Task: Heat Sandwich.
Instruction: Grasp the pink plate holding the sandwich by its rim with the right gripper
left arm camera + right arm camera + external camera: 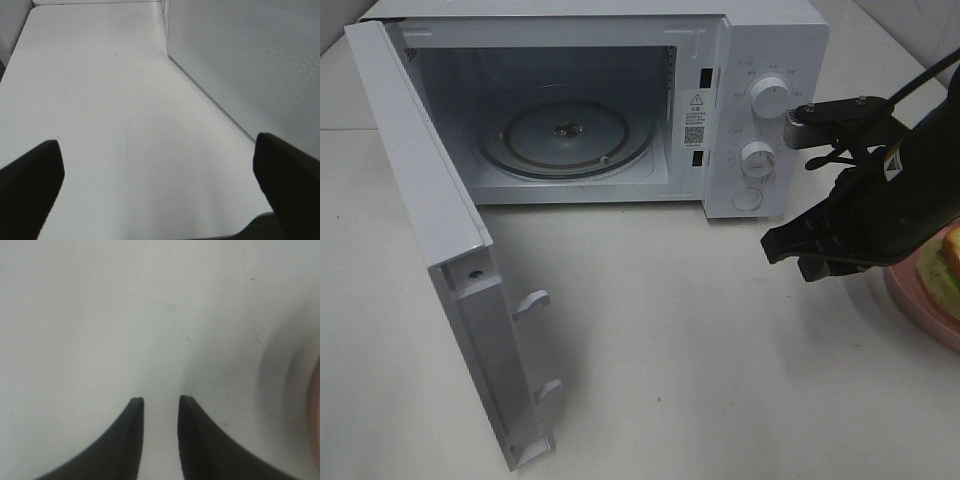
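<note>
The sandwich [947, 262], yellow-orange bread with green filling, lies on a round pink plate [917, 303] at the right edge of the exterior view, partly cut off and partly hidden by my right arm. My right gripper [800, 255] hangs just left of the plate, above the table and in front of the microwave's control panel. In the right wrist view its fingertips [159, 400] stand a narrow gap apart with nothing between them, and the plate's blurred rim [314, 410] shows at the edge. My left gripper [157, 147] is wide open and empty over bare table.
The white microwave [775, 40] stands at the back with its door [430, 230] swung fully open to the left, showing the glass turntable [565, 135]. Two knobs [768, 97] sit on its right panel. A perforated white panel [250, 65] is close beside my left gripper.
</note>
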{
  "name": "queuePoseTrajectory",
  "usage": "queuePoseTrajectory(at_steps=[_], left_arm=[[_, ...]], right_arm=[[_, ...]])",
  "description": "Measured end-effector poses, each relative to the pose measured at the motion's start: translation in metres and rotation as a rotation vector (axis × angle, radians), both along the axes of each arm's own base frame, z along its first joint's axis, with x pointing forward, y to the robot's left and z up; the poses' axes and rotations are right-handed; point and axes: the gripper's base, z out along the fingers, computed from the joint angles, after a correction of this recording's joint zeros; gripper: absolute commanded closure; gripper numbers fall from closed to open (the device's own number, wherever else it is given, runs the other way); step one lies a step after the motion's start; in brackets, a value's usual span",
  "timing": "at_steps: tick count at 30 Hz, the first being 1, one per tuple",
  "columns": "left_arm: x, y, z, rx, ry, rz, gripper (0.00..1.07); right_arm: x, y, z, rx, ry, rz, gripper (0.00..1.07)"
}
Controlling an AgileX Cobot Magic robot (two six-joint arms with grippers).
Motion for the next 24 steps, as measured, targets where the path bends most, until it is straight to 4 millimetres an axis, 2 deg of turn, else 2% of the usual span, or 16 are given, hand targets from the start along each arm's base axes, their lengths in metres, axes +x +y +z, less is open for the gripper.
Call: queuePoseTrajectory(at_steps=[1,3,4,5,8,9,15,24], left_arm=[[0.0,0.0,0.0,0.0,0.0,0.0,0.09],[0.0,0.0,0.0,0.0,0.0,0.0,0.09],[0.0,0.0,0.0,0.0,0.0,0.0,0.09],[0.0,0.0,0.0,0.0,0.0,0.0,0.09],[0.0,0.0,0.0,0.0,0.0,0.0,0.09],[0.0,0.0,0.0,0.0,0.0,0.0,0.09],[0.0,0.0,0.0,0.0,0.0,0.0,0.09],[0.0,0.0,0.0,0.0,0.0,0.0,0.09]], right_arm=[[0.0,0.0,0.0,0.0,0.0,0.0,0.65],[0.001,-0.001,0.006,-0.03,0.021,0.007,0.54],[0.002,-0.001,0.008,-0.036,0.021,0.009,0.39],[0.002,-0.001,0.008,-0.036,0.021,0.009,0.39],[0.006,-0.001,0.014,-0.06,0.013,0.02,0.14],[0.007,-0.002,0.015,-0.068,0.011,0.028,0.11],[0.007,-0.004,0.016,-0.092,0.02,0.059,0.09],[0.014,-0.041,0.015,-0.113,0.067,-0.072,0.12]])
